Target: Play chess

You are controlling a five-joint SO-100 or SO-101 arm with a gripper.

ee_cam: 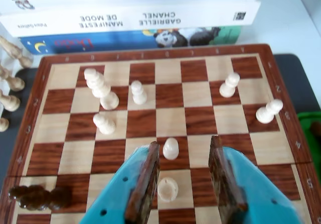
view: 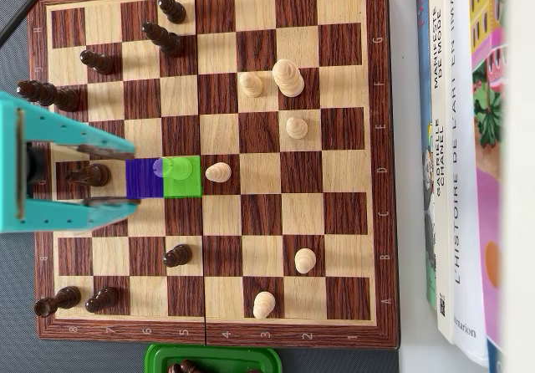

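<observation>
The wooden chessboard [view: 380,139] fills both views, with several white and dark pieces on it. My teal gripper [ee_cam: 184,144] with brown wooden pads is open and holds nothing. In the overhead view it [view: 135,177] comes in from the left, its jaws either side of a dark piece [view: 90,175]. Just ahead of the tips are a blue-marked square [view: 144,181] and a green-marked square [view: 189,186] with a white rook [view: 175,168] on it. In the wrist view that rook [ee_cam: 168,189] stands close to the left pad. A white pawn [ee_cam: 170,147] stands one square further on.
Stacked books [ee_cam: 130,18] lie along the far side of the board, on the right in the overhead view [view: 456,155]. A green tray [view: 213,360] with dark pieces sits below the board. Several white pieces [ee_cam: 10,101] stand off the board at the left of the wrist view.
</observation>
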